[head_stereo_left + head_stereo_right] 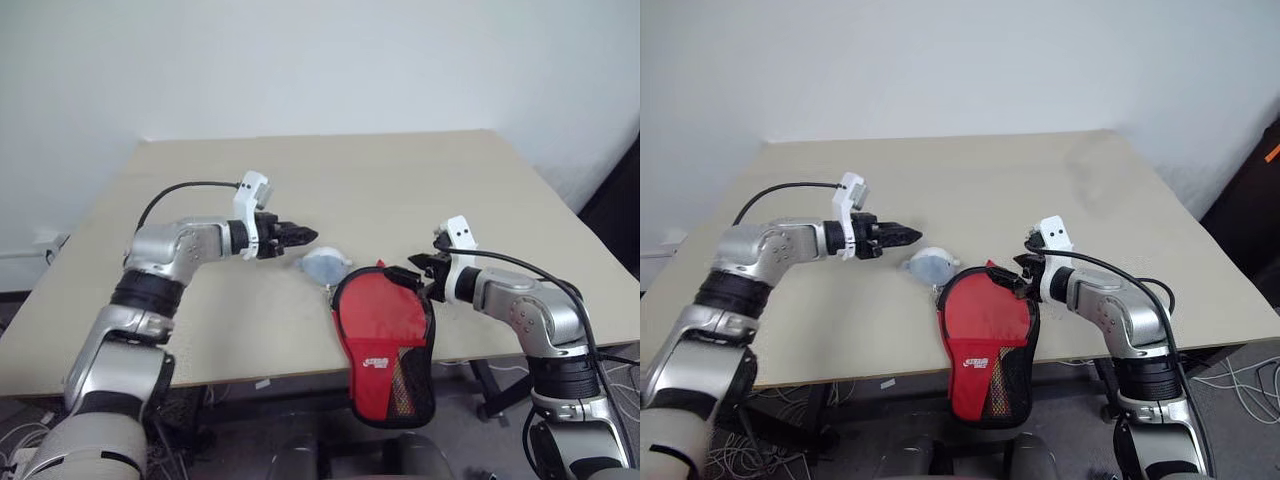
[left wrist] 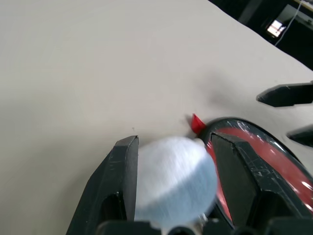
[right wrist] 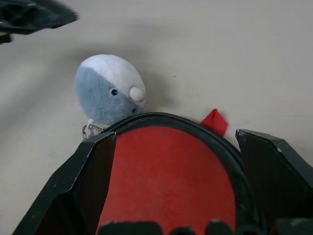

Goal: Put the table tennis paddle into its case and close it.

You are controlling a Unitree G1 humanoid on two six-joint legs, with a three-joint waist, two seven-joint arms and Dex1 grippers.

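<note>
The case [image 1: 415, 385], black-edged, lies at the table's front edge with its narrow end hanging past it. The paddle's red face [image 1: 376, 315] shows through its clear side. My right gripper [image 1: 425, 278] is at the case's round end, and its spread fingers [image 3: 93, 166] flank that end without pinching it. A small blue-and-white plush charm [image 1: 325, 265] lies on the table against the case's rim, with a short chain toward it. My left gripper [image 1: 303, 236] hovers just left of and above the charm. Its fingers [image 2: 124, 166] are apart and hold nothing.
The beige table [image 1: 400, 190] stretches bare behind the case up to a white wall. A red pull tab [image 3: 214, 122] sticks out at the case's rim. Cables lie on the floor below the front edge.
</note>
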